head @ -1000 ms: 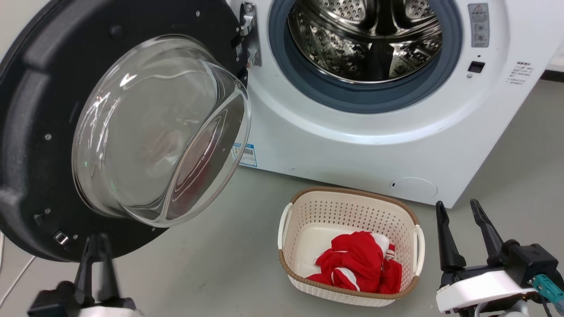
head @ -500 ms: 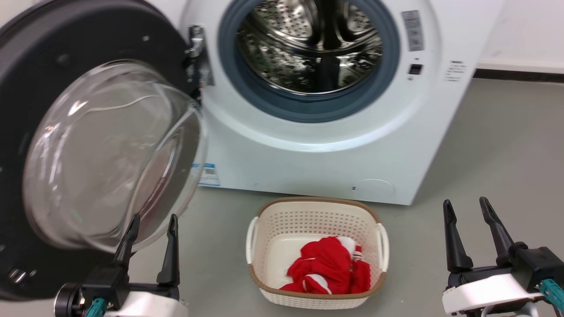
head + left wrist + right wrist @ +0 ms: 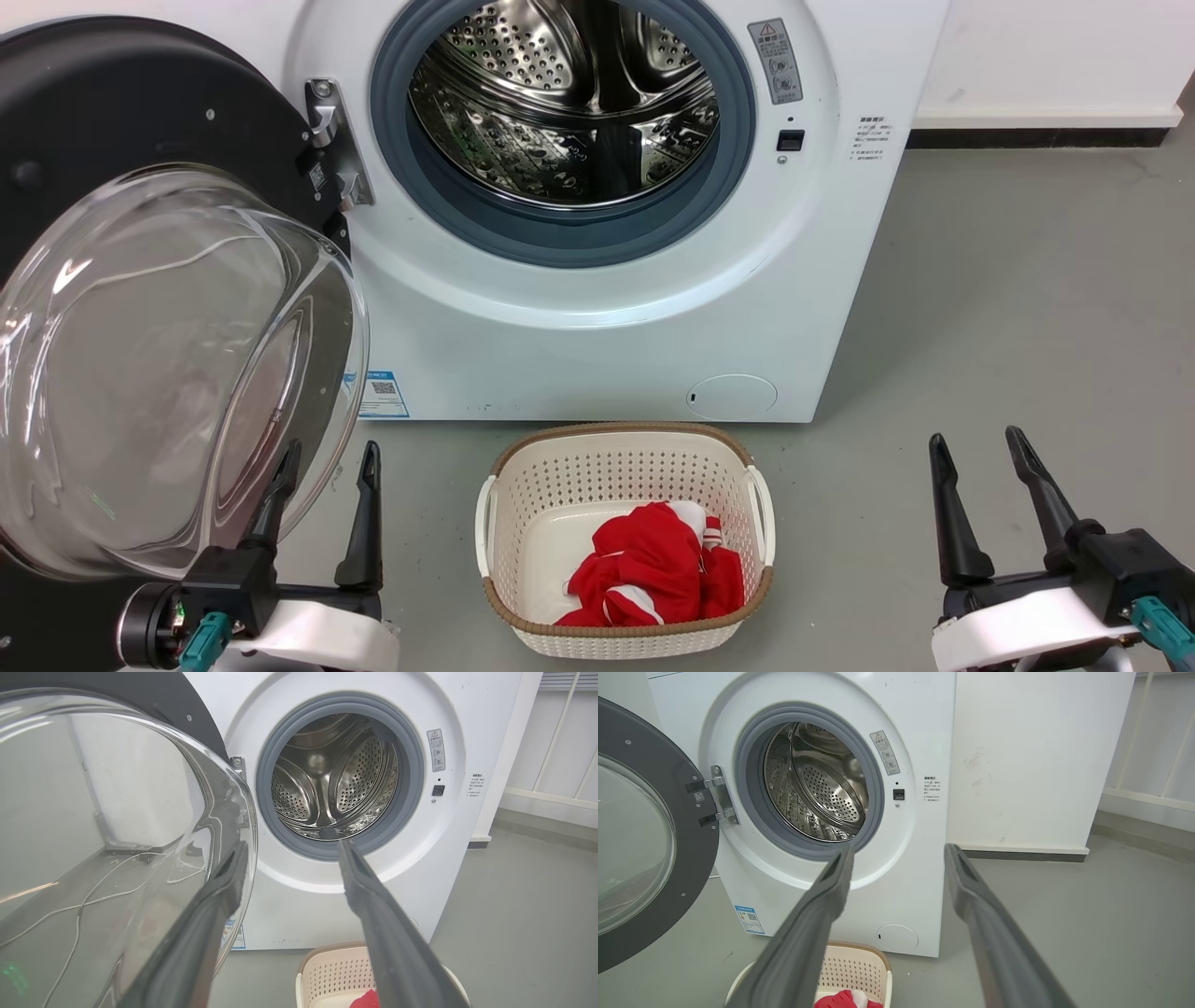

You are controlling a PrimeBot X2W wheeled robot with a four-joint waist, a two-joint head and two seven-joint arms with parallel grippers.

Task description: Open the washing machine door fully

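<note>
Door (image 3: 140, 103) of the washing machine (image 3: 597, 345) is seen swung wide open, at the left in the head view. It is hung on its hinge (image 3: 327, 140), with the black inner face and bulging glass bowl (image 3: 168, 373) turned outward. The steel drum (image 3: 560, 93) and grey-blue rubber ring (image 3: 560, 245) are laid bare. The left fingers (image 3: 362, 532) are spread apart, nothing held, low before the bowl's lower edge; whether the glass is touched cannot be told. The right fingers (image 3: 950, 523) are likewise spread and empty, well apart from the door. A white basket (image 3: 616, 434) with red cloth (image 3: 653, 569) is set on the floor (image 3: 980, 308) before the machine.
</note>
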